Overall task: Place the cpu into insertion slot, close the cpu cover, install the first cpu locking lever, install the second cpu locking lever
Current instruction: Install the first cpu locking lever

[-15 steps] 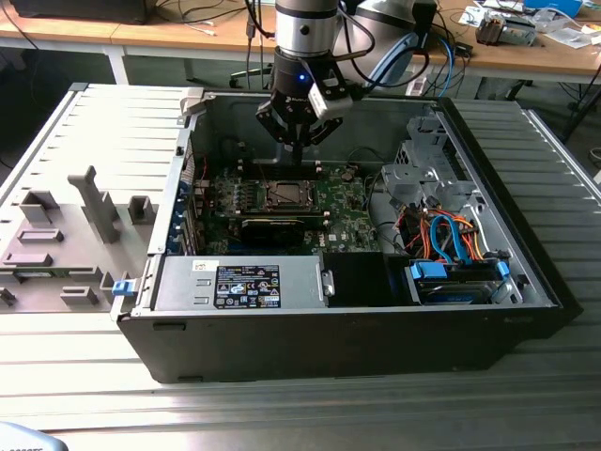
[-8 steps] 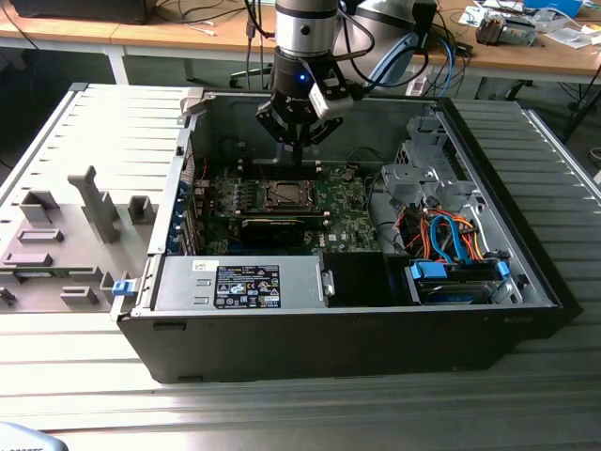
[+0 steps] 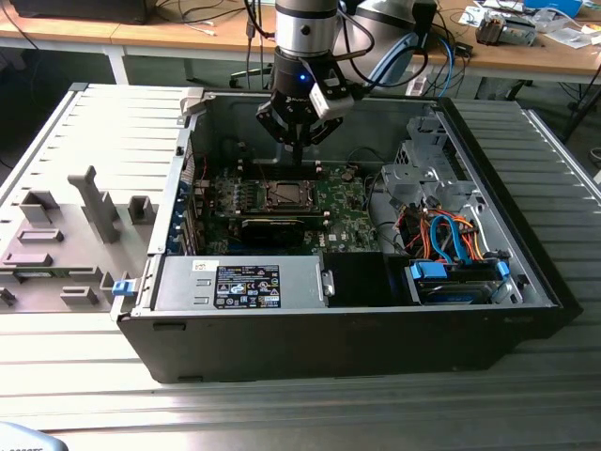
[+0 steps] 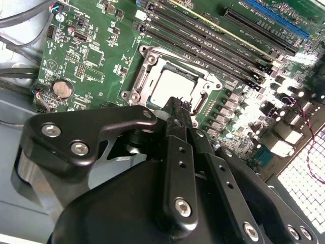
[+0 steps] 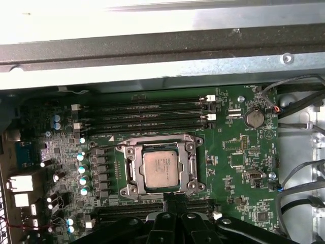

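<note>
The cpu (image 5: 161, 170), a square chip with a silvery top, lies flat in the insertion slot (image 5: 133, 189) on the green motherboard (image 5: 238, 162). The cpu cover (image 5: 187, 170), a silvery frame, lies down around the chip, whose top shows through its window. In the second wrist view the cpu (image 4: 175, 85) sits just beyond my black fingertips (image 4: 179, 109). My gripper (image 3: 296, 143) hangs inside the open computer case, a little above the slot (image 3: 284, 194), on its far side in the exterior view. Its fingers are shut together with nothing between them.
Long black memory slots (image 5: 147, 116) run beside the socket. A black card (image 3: 272, 225) stands on its near side. Drive cage and coloured cables (image 3: 451, 235) fill the exterior view's right of the case. The power supply (image 3: 244, 282) sits at the front. Grey fixtures (image 3: 94, 207) stand outside.
</note>
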